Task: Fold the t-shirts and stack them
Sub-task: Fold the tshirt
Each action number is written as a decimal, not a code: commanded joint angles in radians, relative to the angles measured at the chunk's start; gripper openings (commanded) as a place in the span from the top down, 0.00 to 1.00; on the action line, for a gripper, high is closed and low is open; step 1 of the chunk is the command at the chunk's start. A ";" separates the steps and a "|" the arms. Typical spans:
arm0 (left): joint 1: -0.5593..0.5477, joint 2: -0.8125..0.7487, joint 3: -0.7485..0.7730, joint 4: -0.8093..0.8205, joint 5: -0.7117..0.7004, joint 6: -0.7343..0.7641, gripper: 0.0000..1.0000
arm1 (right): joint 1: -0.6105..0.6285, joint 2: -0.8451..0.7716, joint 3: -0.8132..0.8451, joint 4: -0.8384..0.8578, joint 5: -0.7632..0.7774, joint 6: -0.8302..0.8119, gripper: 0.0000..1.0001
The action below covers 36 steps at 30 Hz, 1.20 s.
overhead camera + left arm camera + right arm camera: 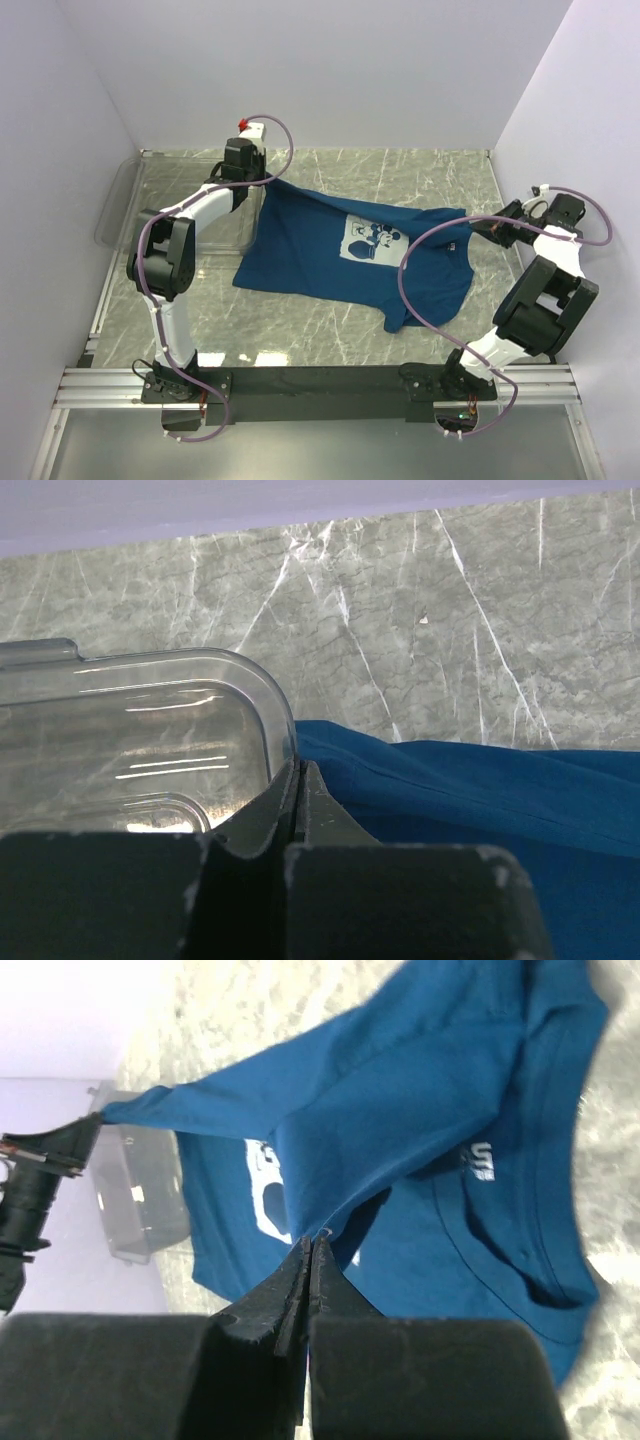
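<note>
A dark blue t-shirt with a pale square cartoon print lies spread on the marble table, partly lifted and pulled taut between both arms. My left gripper is shut on its far-left corner, beside the bin. In the left wrist view the jaws are closed, with blue cloth running off to the right. My right gripper is shut on the shirt's right edge. In the right wrist view its tips pinch a hem of the t-shirt, and the collar hangs at the right.
A clear plastic bin sits at the far left of the table, right next to the left gripper. Pale walls close in the table at the back and both sides. A metal rail runs along the near edge.
</note>
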State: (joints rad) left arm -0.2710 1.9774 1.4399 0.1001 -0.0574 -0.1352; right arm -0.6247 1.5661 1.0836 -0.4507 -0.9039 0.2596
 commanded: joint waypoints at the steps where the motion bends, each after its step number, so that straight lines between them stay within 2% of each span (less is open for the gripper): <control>1: -0.008 -0.054 0.002 0.006 -0.005 0.028 1.00 | -0.018 0.011 -0.002 -0.023 0.025 -0.066 1.00; 15: -0.013 -0.071 -0.009 -0.023 0.010 0.046 0.98 | -0.027 0.025 -0.005 -0.040 0.037 -0.094 1.00; 16: -0.013 -0.074 -0.004 -0.034 0.017 0.045 0.93 | -0.027 0.026 -0.007 -0.039 0.036 -0.095 1.00; 17: -0.013 -0.084 -0.001 -0.048 0.024 0.043 0.75 | -0.026 0.028 -0.008 -0.036 0.036 -0.095 1.00; 18: -0.013 -0.092 -0.006 -0.046 0.036 0.039 0.65 | -0.026 0.034 -0.008 -0.036 0.033 -0.095 1.00; 20: -0.013 -0.129 -0.021 -0.021 0.047 0.029 0.49 | -0.024 0.044 -0.008 -0.031 0.033 -0.094 1.00; 21: -0.013 -0.141 -0.030 -0.013 0.050 0.020 0.46 | -0.024 0.048 -0.008 -0.029 0.034 -0.094 1.00; 30: -0.013 -0.213 -0.030 -0.039 0.070 -0.030 0.40 | -0.015 0.077 -0.002 -0.040 0.031 -0.108 0.98; 36: -0.013 -0.294 -0.136 -0.025 0.079 -0.084 0.38 | -0.012 0.069 0.021 -0.069 0.019 -0.118 0.97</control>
State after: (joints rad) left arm -0.2794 1.7565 1.3594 0.0563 -0.0010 -0.1745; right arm -0.6399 1.6424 1.0786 -0.5014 -0.8730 0.1658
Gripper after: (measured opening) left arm 0.613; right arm 0.033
